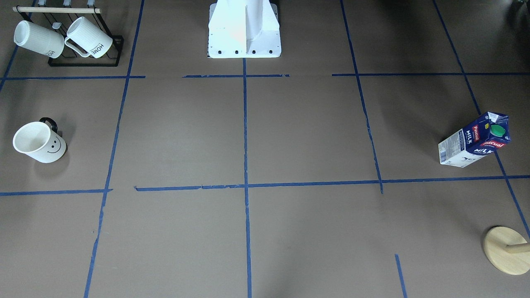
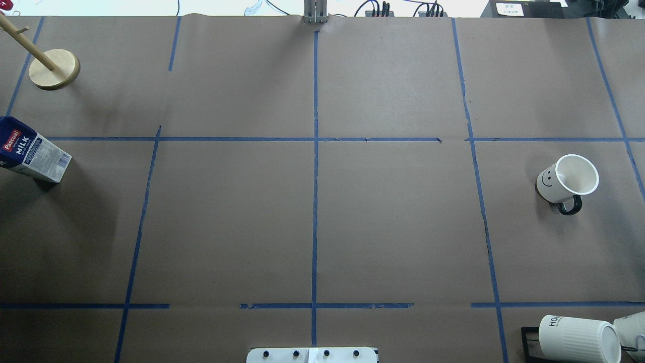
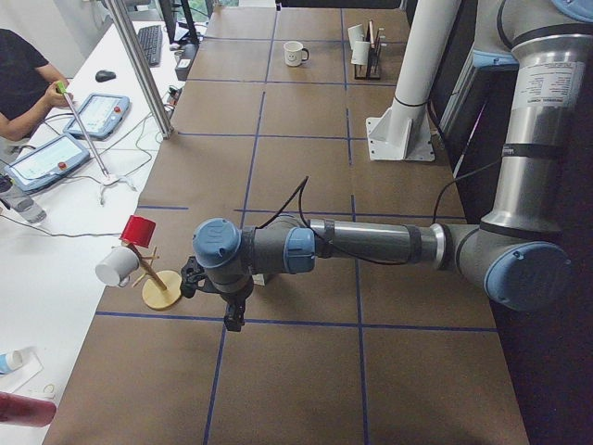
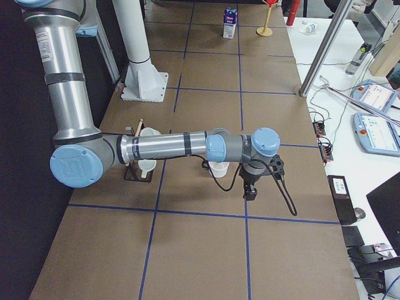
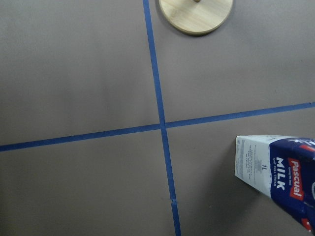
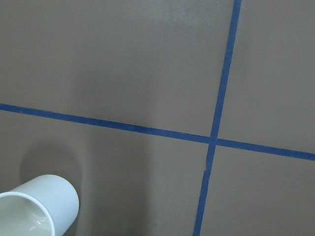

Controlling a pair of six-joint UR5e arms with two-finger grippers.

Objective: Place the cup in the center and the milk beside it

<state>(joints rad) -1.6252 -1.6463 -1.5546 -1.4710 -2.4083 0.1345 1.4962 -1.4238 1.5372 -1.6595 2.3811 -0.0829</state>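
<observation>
Where the left tool and right tool hover, I cannot tell their opening (side views only).

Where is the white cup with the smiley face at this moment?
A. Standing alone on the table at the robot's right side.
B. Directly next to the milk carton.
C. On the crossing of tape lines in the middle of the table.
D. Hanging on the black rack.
A: the cup stands upright on the brown paper at the robot's right, apart from the black rack, while the milk is at the far left.
</observation>
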